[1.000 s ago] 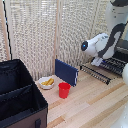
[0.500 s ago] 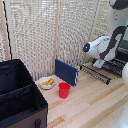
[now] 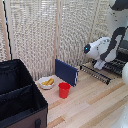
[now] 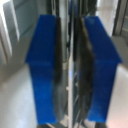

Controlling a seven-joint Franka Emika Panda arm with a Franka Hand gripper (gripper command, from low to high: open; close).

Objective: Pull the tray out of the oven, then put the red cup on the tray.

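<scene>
1. Fingers first: in the wrist view we see two blue pads nearly together, with thin metal bars running in the narrow slot between them. We judge the gripper still closing around a bar of the tray (the picture is blurred, so this is a reading, not a certainty).

2. In the exterior view the gripper sits low over the tray, a dark slatted rack sticking out toward the table's middle from the oven at the exterior view's right edge.

3. We expect the tray to handle as stiff, light wire metal, smooth and apt to slip or twist if held off-centre; a grip on the front bar near its middle seems safest for a straight pull.

4. Further off, the red cup stands upright on the wooden table, well apart from the tray, just beside a white bowl and in front of an upright blue panel.

5. The cup looks light, rigid and tapered (likely plastic); we would take it by the rim or across the upper wall, gently, since it could tip.
</scene>
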